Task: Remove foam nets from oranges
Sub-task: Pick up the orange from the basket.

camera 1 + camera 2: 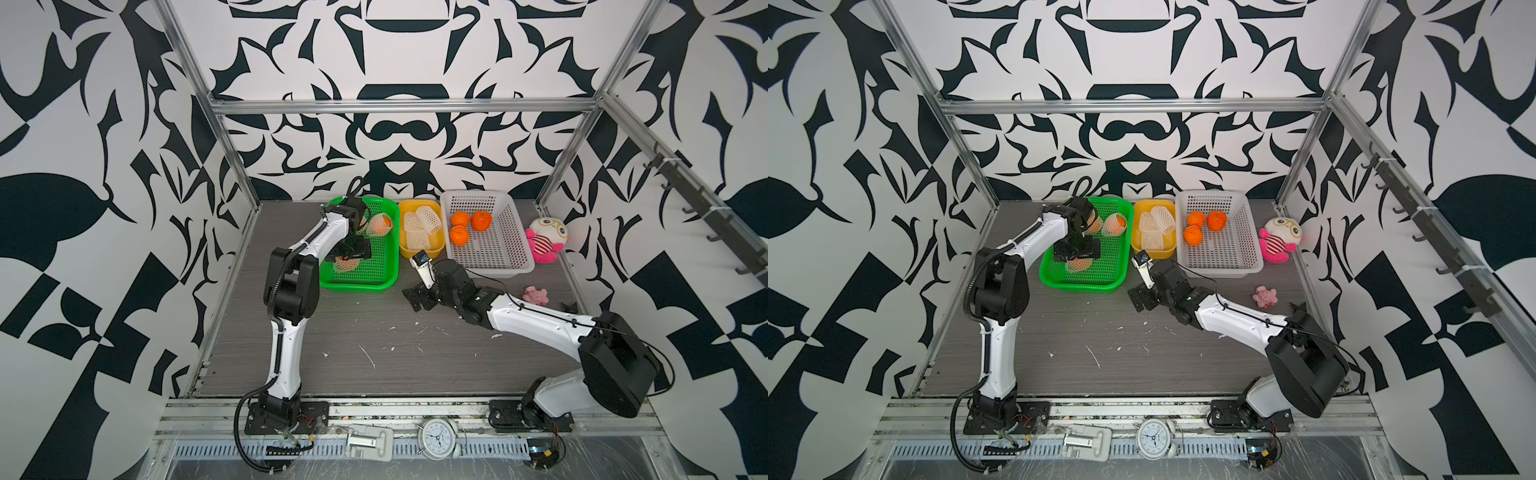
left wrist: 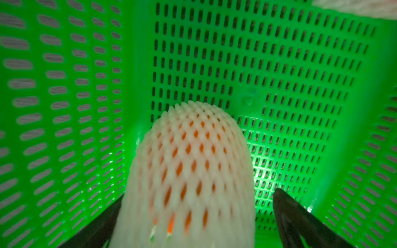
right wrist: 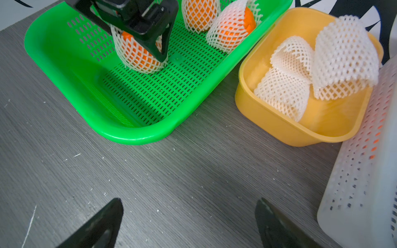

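Left gripper (image 2: 200, 194) gapes wide astride a netted orange (image 2: 189, 161), lower centre, in the green basket (image 2: 279, 64), not closed on it. Right gripper (image 3: 189, 200), bottom, spread wide, empty over the table (image 3: 171, 167). Three nets (image 3: 283, 94) lie in the yellow tub (image 3: 279, 126), upper right; bare oranges (image 1: 460, 218) in the white basket (image 1: 498, 249).

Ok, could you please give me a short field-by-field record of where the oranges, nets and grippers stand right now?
green basket: three netted oranges
yellow tub: three empty foam nets
white basket: three bare oranges
left gripper: open, straddling one netted orange inside the green basket
right gripper: open, empty, above the table
progress: three of six unwrapped
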Controlling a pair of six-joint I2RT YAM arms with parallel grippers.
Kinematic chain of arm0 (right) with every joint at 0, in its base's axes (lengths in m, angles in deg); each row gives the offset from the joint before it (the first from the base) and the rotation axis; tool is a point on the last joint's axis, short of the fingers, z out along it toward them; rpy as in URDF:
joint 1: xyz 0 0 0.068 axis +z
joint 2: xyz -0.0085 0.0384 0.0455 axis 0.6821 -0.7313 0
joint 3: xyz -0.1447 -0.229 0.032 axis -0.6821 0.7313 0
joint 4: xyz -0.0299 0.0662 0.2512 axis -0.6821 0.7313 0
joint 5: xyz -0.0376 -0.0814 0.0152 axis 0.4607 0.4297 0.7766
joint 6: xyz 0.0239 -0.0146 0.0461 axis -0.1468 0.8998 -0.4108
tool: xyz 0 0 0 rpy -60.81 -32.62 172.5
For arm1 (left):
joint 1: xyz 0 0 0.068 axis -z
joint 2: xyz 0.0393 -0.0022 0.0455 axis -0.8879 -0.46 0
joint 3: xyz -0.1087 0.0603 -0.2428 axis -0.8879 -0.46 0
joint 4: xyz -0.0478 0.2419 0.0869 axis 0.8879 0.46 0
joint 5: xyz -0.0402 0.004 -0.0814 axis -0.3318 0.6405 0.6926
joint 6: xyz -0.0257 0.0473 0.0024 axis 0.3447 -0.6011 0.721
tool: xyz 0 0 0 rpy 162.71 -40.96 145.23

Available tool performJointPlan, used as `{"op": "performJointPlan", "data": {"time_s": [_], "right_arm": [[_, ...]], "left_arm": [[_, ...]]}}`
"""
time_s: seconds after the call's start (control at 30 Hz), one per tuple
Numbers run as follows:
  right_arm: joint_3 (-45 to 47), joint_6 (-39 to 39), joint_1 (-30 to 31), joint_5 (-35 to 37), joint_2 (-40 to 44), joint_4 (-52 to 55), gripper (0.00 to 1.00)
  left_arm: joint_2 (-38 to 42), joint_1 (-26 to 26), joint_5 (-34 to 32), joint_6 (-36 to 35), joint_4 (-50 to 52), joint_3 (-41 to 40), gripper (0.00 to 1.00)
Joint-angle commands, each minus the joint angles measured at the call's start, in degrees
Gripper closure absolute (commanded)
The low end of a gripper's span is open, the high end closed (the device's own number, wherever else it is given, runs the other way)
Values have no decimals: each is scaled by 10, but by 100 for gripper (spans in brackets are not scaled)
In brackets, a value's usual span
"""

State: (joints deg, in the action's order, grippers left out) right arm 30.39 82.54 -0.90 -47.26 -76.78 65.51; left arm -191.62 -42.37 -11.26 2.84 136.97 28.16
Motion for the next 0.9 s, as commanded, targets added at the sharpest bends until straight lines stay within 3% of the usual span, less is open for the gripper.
{"op": "performJointPlan", "data": {"time_s": [0.0, 0.2, 0.47, 0.87], "right_arm": [[-23, 3, 1, -7, 3, -11, 1], [-25, 3, 1, -9, 0, -11, 1], [-24, 7, 1, -8, 5, -11, 1], [-23, 6, 1, -14, 2, -8, 1]], "left_arm": [[12, -2, -2, -8, -1, -7, 1], [-20, 0, -35, -6, 39, 29, 1], [31, 7, -44, -8, -1, -7, 1], [-21, 1, -12, -9, -14, 7, 1]]}}
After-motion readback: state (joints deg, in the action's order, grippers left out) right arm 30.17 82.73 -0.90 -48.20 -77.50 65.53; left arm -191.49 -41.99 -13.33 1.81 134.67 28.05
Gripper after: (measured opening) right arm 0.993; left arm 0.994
